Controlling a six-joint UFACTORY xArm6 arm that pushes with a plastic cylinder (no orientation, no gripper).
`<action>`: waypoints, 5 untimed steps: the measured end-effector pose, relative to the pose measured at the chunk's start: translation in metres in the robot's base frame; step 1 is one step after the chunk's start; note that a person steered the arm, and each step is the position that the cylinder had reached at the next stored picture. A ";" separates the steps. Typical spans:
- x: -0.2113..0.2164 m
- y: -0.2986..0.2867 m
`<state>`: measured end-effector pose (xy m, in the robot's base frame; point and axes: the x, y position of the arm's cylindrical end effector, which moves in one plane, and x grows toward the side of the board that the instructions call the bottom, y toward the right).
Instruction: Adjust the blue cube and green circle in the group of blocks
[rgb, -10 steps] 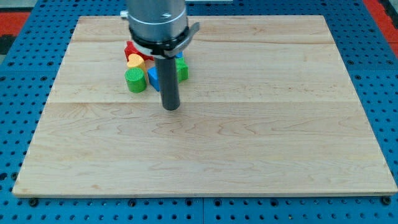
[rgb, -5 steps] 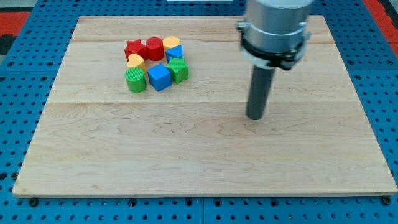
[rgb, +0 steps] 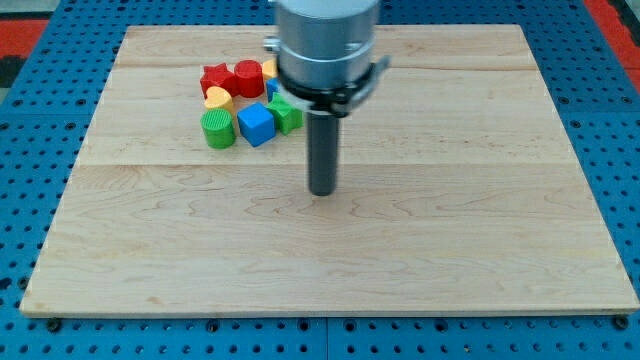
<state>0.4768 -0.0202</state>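
Observation:
A group of blocks sits at the board's upper left. The blue cube (rgb: 256, 124) lies at its lower middle, with the green circle (rgb: 217, 129) just to its left, close beside it. My tip (rgb: 322, 191) rests on the bare board, to the lower right of the blue cube and clear of every block. The arm's grey body hides part of the group's right side.
The group also holds a red star-like block (rgb: 214, 78), a red round block (rgb: 248, 76), a yellow block (rgb: 218, 98), a green block (rgb: 288, 115) partly hidden, and a second blue block (rgb: 272, 88) partly hidden. The wooden board (rgb: 450, 250) lies on a blue pegboard.
My tip swung from just right of the blue cube far out to the right, then came back left to below-right of the group. The blocks have not visibly moved.

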 end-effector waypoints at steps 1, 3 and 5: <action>-0.009 0.000; -0.057 -0.029; -0.066 -0.077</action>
<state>0.4112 -0.0973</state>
